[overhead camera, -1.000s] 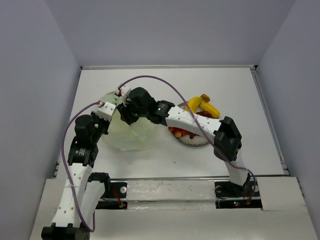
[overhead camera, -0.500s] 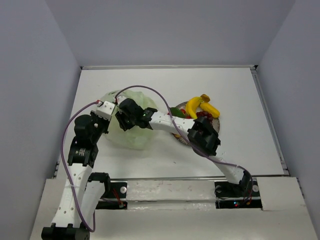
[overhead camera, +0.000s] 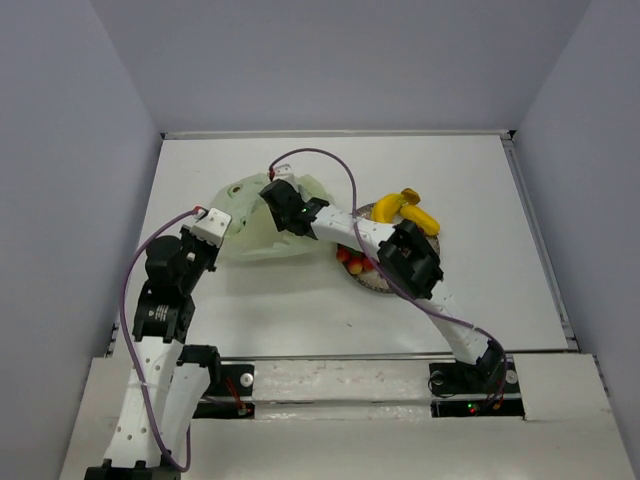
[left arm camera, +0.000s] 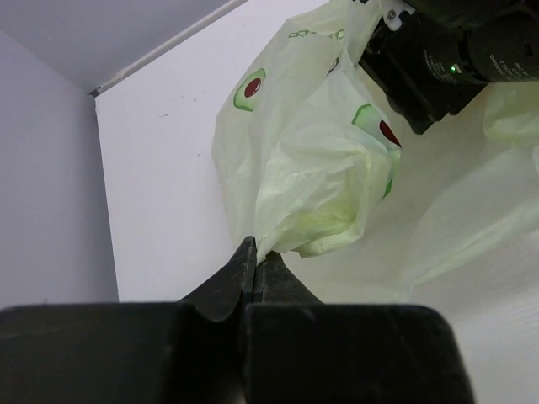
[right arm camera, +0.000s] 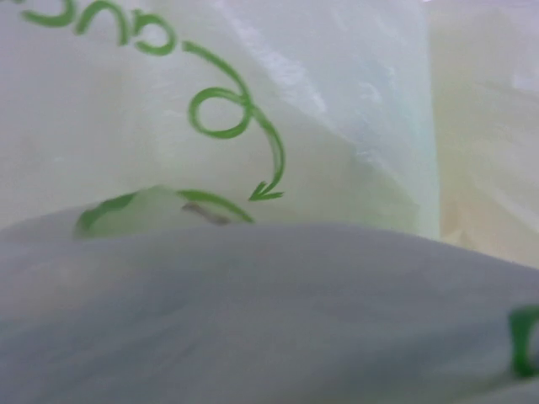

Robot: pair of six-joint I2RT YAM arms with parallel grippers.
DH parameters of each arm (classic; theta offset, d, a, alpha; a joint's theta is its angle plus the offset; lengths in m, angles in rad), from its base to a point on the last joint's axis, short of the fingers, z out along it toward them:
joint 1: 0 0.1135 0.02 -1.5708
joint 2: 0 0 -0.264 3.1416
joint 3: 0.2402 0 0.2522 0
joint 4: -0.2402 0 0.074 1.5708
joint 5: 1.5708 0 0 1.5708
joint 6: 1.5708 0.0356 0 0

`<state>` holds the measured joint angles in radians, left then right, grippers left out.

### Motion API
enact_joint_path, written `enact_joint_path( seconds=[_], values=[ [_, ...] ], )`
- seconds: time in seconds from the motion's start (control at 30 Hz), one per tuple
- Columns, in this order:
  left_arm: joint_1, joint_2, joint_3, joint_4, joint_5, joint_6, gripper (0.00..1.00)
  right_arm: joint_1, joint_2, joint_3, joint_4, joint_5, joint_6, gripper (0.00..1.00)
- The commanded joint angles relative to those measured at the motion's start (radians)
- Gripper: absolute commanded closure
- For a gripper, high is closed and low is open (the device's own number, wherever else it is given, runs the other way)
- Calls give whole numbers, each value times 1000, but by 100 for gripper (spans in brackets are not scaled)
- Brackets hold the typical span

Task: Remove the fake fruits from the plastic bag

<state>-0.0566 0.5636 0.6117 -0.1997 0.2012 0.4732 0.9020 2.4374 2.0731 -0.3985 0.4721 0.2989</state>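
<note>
The pale yellow-green plastic bag (overhead camera: 255,225) is stretched between my two grippers at the left centre of the table. My left gripper (overhead camera: 228,228) is shut on its near edge; the left wrist view shows the jaws (left arm camera: 253,257) closed on a fold of the bag (left arm camera: 312,168). My right gripper (overhead camera: 276,190) is low inside the bag's far side, and it is opening; its fingers are hidden in the folds. The bag (right arm camera: 253,126) fills the right wrist view. A yellow fruit (overhead camera: 405,210) and red and orange round fruits (overhead camera: 352,264) lie on the speckled plate (overhead camera: 385,284).
The right arm (overhead camera: 400,255) reaches across the plate and hides part of it. The right gripper's black body (left arm camera: 446,59) shows at the top right of the left wrist view. Grey walls close in the white table (overhead camera: 480,200) on three sides.
My right gripper has moved toward the back and right, drawing the bag with it. The bag, bunched and raised before, is now stretched out. My left gripper has kept its hold.
</note>
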Motion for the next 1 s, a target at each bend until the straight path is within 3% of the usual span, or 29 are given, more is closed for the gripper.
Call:
enact_joint_path(
  seconds=[0.0,0.3,0.47,0.7,0.83,0.97],
  values=[
    [6,-31,-3,-33,-13,62,100,-15,-24,33,-37,229,-72,44],
    [9,-71,0,-86,-49,136,100,-25,-24,97,-37,448,-217,28],
    [9,-57,10,-55,-107,145,100,-34,-44,84,-45,471,-279,21],
    [15,-7,37,68,-266,137,100,-34,-38,81,-236,312,-258,14],
    [15,-4,72,57,-154,107,100,-34,-14,19,-267,163,-210,14],
    [15,-1,74,34,-68,78,100,-34,40,59,-283,137,-162,14]
  ],
)
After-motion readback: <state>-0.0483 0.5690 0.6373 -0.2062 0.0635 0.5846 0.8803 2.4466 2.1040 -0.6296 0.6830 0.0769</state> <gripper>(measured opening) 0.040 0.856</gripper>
